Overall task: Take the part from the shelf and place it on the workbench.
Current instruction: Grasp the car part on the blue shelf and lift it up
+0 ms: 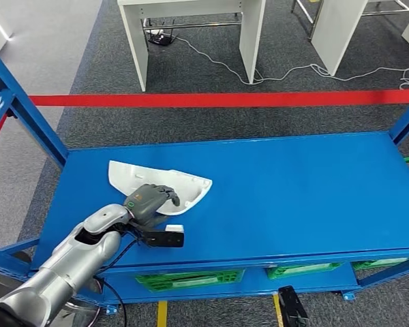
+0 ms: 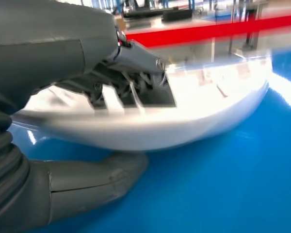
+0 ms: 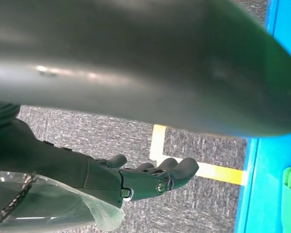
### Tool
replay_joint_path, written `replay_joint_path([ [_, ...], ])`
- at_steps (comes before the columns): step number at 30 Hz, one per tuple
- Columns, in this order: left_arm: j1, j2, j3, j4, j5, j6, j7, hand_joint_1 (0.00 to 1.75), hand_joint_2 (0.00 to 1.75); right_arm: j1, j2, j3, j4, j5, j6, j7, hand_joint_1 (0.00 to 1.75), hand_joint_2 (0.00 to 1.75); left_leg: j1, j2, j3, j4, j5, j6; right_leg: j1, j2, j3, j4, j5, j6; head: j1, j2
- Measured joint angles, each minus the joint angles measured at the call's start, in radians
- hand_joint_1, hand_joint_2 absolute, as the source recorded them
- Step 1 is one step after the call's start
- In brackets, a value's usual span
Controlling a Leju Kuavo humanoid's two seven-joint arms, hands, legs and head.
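Observation:
A white curved plastic part lies on the blue shelf, toward its left side. My left hand is over the part's near edge. In the left wrist view the dark fingers lie across the top of the part and the thick thumb sits beneath its edge against the shelf, so the part is held between them. My right hand hangs beside the shelf above the carpet, fingers loosely extended and holding nothing.
Blue uprights frame the shelf at both ends. Green bins sit on the lower level. Beyond the shelf, a red floor line, white table legs and cables lie on grey carpet.

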Motion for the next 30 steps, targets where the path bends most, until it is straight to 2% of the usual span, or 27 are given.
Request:
replay_joint_path([
  [1, -0.003, 0.001, 0.001, 0.0, 0.001, 0.0, 0.0, 1.75, 1.75, 0.0, 0.0, 0.0, 0.0, 0.0, 0.0, 0.0, 0.0, 0.0, -0.002, 0.0, 0.013, -0.029, 0.004, 0.004, 0.001, 0.0, -0.001, 0.0, 0.0, 0.004, 0.001, 0.0],
  [4, -0.008, 0.0, 0.002, 0.0, 0.002, 0.001, -0.002, 1.75, 1.75, 0.0, -0.001, 0.0, 0.0, 0.0, 0.0, -0.001, 0.0, 0.0, -0.002, 0.0, 0.02, -0.049, 0.005, 0.013, 0.0, 0.0, 0.0, -0.007, 0.003, 0.021, 0.001, 0.0],
  [5, -0.01, -0.001, 0.002, 0.0, 0.002, 0.0, -0.003, 1.75, 1.75, 0.0, -0.002, 0.0, 0.0, 0.0, 0.0, -0.001, 0.0, 0.0, 0.0, 0.001, 0.023, -0.056, 0.009, 0.018, 0.001, 0.001, -0.005, 0.002, -0.006, 0.026, 0.002, 0.0],
  [6, -0.013, -0.002, 0.002, 0.0, 0.002, 0.0, -0.002, 1.75, 1.75, -0.001, -0.003, 0.0, 0.0, 0.0, 0.0, -0.001, 0.0, 0.0, 0.003, 0.002, 0.027, -0.063, 0.013, 0.023, 0.001, 0.001, -0.018, 0.029, -0.025, 0.03, 0.004, 0.0],
  [7, -0.014, -0.003, 0.002, 0.0, 0.002, -0.001, -0.002, 1.75, 1.75, -0.001, -0.004, 0.0, 0.0, 0.0, 0.0, -0.001, 0.0, 0.0, 0.005, 0.003, 0.028, -0.066, 0.015, 0.025, 0.001, 0.001, -0.043, 0.079, -0.054, 0.032, 0.005, 0.0],
  [9, -0.013, -0.002, 0.002, 0.001, 0.002, -0.004, -0.002, 1.75, 1.75, 0.003, -0.005, 0.0, 0.0, -0.002, 0.0, -0.001, 0.0, 0.0, 0.005, 0.003, 0.026, -0.067, 0.016, 0.028, 0.001, 0.0, -0.104, 0.212, -0.114, 0.037, 0.008, 0.0],
  [10, -0.012, -0.002, 0.002, 0.001, 0.002, -0.006, -0.002, 1.75, 1.75, 0.005, -0.005, 0.0, 0.0, -0.003, -0.001, -0.001, 0.0, 0.0, 0.004, 0.003, 0.025, -0.067, 0.016, 0.029, 0.001, 0.0, -0.124, 0.257, -0.126, 0.039, 0.007, 0.0],
  [11, -0.01, -0.001, 0.003, 0.001, 0.002, -0.007, -0.002, 1.75, 1.75, 0.007, -0.007, 0.0, 0.0, -0.004, -0.001, -0.001, 0.0, 0.0, 0.004, 0.003, 0.025, -0.066, 0.016, 0.029, 0.0, 0.0, -0.127, 0.266, -0.119, 0.04, 0.008, 0.0],
  [12, -0.009, -0.001, 0.003, 0.001, 0.002, -0.009, -0.002, 1.75, 1.75, 0.008, -0.008, 0.0, 0.0, -0.005, -0.001, -0.001, 0.0, 0.0, 0.005, 0.002, 0.026, -0.066, 0.015, 0.028, -0.001, 0.0, -0.108, 0.231, -0.094, 0.04, 0.008, 0.0],
  [14, -0.009, 0.001, 0.004, 0.001, 0.002, -0.011, -0.001, 1.75, 1.75, 0.006, -0.012, 0.0, 0.0, -0.007, -0.002, -0.003, 0.0, 0.0, 0.005, 0.0, 0.028, -0.061, 0.012, 0.022, -0.003, -0.001, -0.033, 0.093, -0.033, 0.042, 0.008, 0.0],
  [15, -0.01, 0.003, 0.004, 0.001, 0.002, -0.012, 0.0, 1.75, 1.75, 0.005, -0.013, 0.0, 0.0, -0.007, -0.001, -0.005, 0.0, 0.0, 0.003, -0.001, 0.027, -0.056, 0.01, 0.017, -0.004, 0.0, 0.0, 0.035, -0.017, 0.039, 0.008, 0.0],
  [16, -0.01, 0.005, 0.005, 0.001, 0.002, -0.012, 0.0, 1.75, 1.75, 0.005, -0.013, 0.0, 0.0, -0.008, -0.001, -0.006, 0.0, 0.0, 0.001, -0.002, 0.025, -0.053, 0.009, 0.012, -0.004, 0.0, 0.02, 0.002, -0.013, 0.034, 0.007, 0.0],
  [19, -0.011, 0.012, 0.01, 0.001, 0.004, -0.019, 0.001, 1.75, 1.75, 0.007, -0.013, 0.0, 0.0, -0.009, -0.002, -0.007, 0.0, 0.0, 0.0, -0.005, 0.025, -0.052, 0.01, -0.002, -0.001, -0.001, 0.03, -0.01, -0.016, 0.014, 0.007, 0.0],
  [21, -0.014, 0.019, 0.012, 0.001, 0.014, -0.035, -0.002, 1.75, 1.75, 0.005, -0.014, 0.0, 0.0, -0.009, -0.002, -0.008, 0.0, 0.0, 0.002, -0.004, 0.015, -0.021, -0.014, -0.011, -0.004, -0.004, 0.032, -0.012, -0.012, 0.002, 0.004, 0.0],
  [22, -0.015, 0.023, 0.013, 0.001, 0.024, -0.05, -0.006, 1.75, 1.75, 0.004, -0.015, -0.001, -0.001, -0.009, -0.002, -0.008, 0.0, 0.0, 0.003, -0.003, -0.002, 0.022, -0.041, -0.017, -0.005, -0.005, 0.032, -0.013, -0.011, -0.002, 0.002, 0.0],
  [24, -0.018, 0.029, 0.015, 0.001, 0.05, -0.087, -0.019, 1.75, 1.75, 0.005, -0.015, -0.001, -0.001, -0.008, -0.001, -0.008, 0.0, 0.0, 0.005, -0.003, -0.057, 0.151, -0.106, -0.024, -0.004, -0.007, 0.031, -0.013, -0.011, -0.006, -0.001, 0.0],
  [25, -0.018, 0.032, 0.017, 0.001, 0.064, -0.105, -0.027, 1.75, 1.75, 0.005, -0.015, -0.001, -0.001, -0.008, -0.001, -0.008, 0.0, 0.0, 0.006, -0.003, -0.081, 0.205, -0.124, -0.025, -0.004, -0.007, 0.031, -0.012, -0.011, -0.007, -0.001, 0.0],
  [26, -0.02, 0.035, 0.019, 0.001, 0.078, -0.12, -0.035, 1.75, 1.75, 0.006, -0.015, -0.001, -0.001, -0.007, -0.001, -0.008, 0.0, 0.0, 0.006, -0.003, -0.09, 0.23, -0.125, -0.024, -0.004, -0.008, 0.031, -0.012, -0.011, -0.007, -0.001, 0.0],
  [27, -0.023, 0.038, 0.021, 0.0, 0.091, -0.131, -0.043, 1.75, 1.75, 0.006, -0.015, 0.0, -0.001, -0.006, -0.001, -0.008, 0.0, 0.0, 0.006, -0.003, -0.082, 0.217, -0.106, -0.022, -0.003, -0.007, 0.032, -0.012, -0.011, -0.007, -0.001, 0.0],
  [29, -0.028, 0.043, 0.023, -0.004, 0.116, -0.148, -0.054, 1.75, 1.75, 0.005, -0.015, 0.0, -0.001, -0.006, -0.001, -0.007, 0.0, 0.0, 0.005, -0.003, -0.022, 0.095, -0.037, -0.011, -0.003, -0.006, 0.035, -0.012, -0.011, -0.006, -0.001, 0.0],
  [30, -0.03, 0.045, 0.023, -0.007, 0.124, -0.153, -0.056, 1.75, 1.75, 0.004, -0.015, 0.0, -0.001, -0.006, -0.001, -0.007, 0.0, 0.0, 0.003, -0.003, 0.009, 0.03, -0.014, -0.004, -0.001, -0.006, 0.035, -0.011, -0.011, -0.004, -0.001, 0.0],
])
